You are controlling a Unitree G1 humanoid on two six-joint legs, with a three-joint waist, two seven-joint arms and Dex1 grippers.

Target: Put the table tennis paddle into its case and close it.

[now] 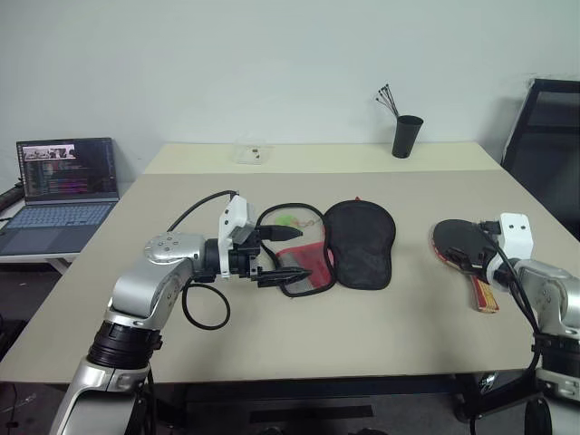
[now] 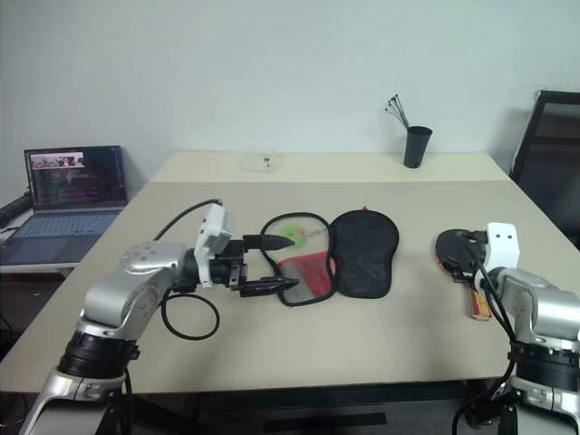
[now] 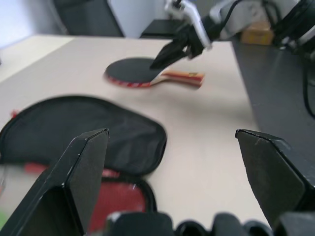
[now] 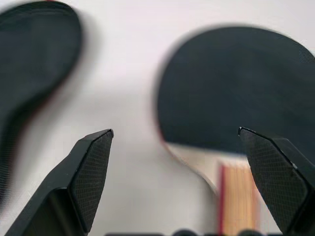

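While level, left end effector (image 1: 279,258) gapes beside case (image 1: 335,246).

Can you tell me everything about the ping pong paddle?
The table tennis paddle lies flat on the tan table, over by the robot's right side. It has a round black rubber face with a red edge and a short tan wooden handle striped in red. Nothing holds it; the right gripper hovers just above, jaws open.

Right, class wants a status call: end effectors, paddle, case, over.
Left end effector open over the unzipped case. Right end effector open, empty, above the paddle. Paddle flat on table, outside case. Path between clear.
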